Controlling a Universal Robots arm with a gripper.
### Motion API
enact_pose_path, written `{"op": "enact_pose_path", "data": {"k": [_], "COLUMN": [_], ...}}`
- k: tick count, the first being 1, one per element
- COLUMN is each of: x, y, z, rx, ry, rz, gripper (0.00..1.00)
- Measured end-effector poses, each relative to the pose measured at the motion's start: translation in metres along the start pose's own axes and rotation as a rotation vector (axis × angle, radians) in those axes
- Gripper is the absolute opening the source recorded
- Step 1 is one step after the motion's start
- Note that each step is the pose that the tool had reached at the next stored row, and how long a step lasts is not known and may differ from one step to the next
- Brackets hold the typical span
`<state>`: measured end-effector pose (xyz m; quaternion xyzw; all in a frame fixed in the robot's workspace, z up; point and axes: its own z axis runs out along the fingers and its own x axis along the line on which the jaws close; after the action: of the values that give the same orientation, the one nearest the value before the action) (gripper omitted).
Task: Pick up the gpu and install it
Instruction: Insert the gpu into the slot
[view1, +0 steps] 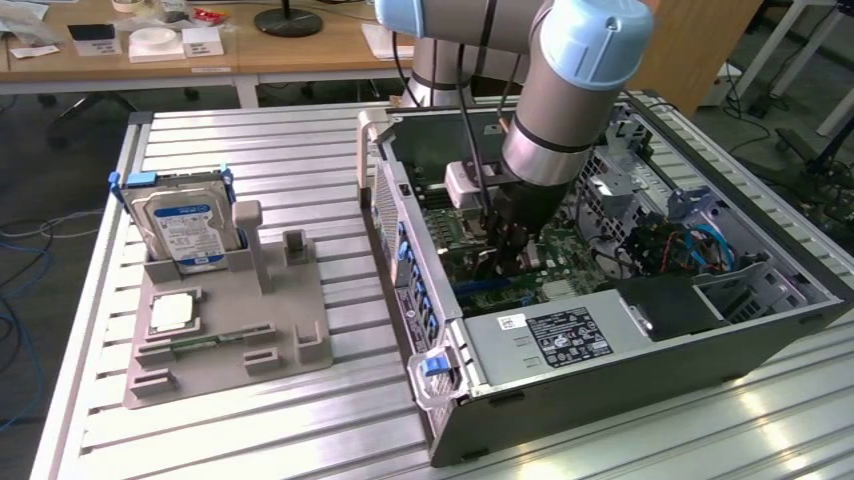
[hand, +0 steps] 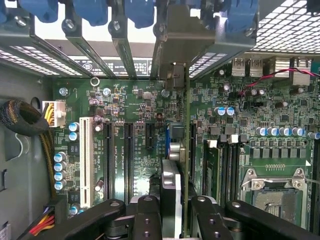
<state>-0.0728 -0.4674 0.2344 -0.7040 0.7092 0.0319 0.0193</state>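
wrist view: the claw (hand: 175, 210) is pinching the gpu (hand: 170, 187), one dark finger (hand: 145, 217) on each flat side of the card. the gpu is seen edge-on inside the computer case (hand: 20, 165). it stands on its long edge over the green motherboard (hand: 135, 110), and its pale metal end reaches the case's rear wall under the row of blue clips (hand: 90, 10). the card lies in line with the black expansion slots (hand: 107, 155) on the case floor. whether its lower edge is seated in one i cannot tell. a white slot (hand: 86, 160) lies further toward the case's side wall, and the empty processor socket (hand: 272, 185) sits on the card's other side.

in the exterior view the arm (view1: 561, 130) reaches down into the open case, which lies on its side on the slatted metal surface (view1: 267, 140). the claw is low among the boards. outside the case, to the exterior view's left of it, a grey holder (view1: 227, 330) carries the upright hard drive (view1: 187, 225) and a small square chip (view1: 174, 312).
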Motion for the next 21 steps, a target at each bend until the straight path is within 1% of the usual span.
{"op": "enact_pose_path", "data": {"k": [7,12,16,21], "x": [0.0,0.0,0.0,0.0013], "y": [0.0001,-0.0043,-0.0044,-0.0045], "z": [0.0001,0.0,0.0001,0.0], "rx": [-0.0006,-0.0015,-0.0014,-0.0014], "ry": [0.0,0.0001,-0.0001,0.0012], "rz": [0.0,0.0,0.0,0.001], "gripper": [0.28,0.28,0.28,0.28]}}
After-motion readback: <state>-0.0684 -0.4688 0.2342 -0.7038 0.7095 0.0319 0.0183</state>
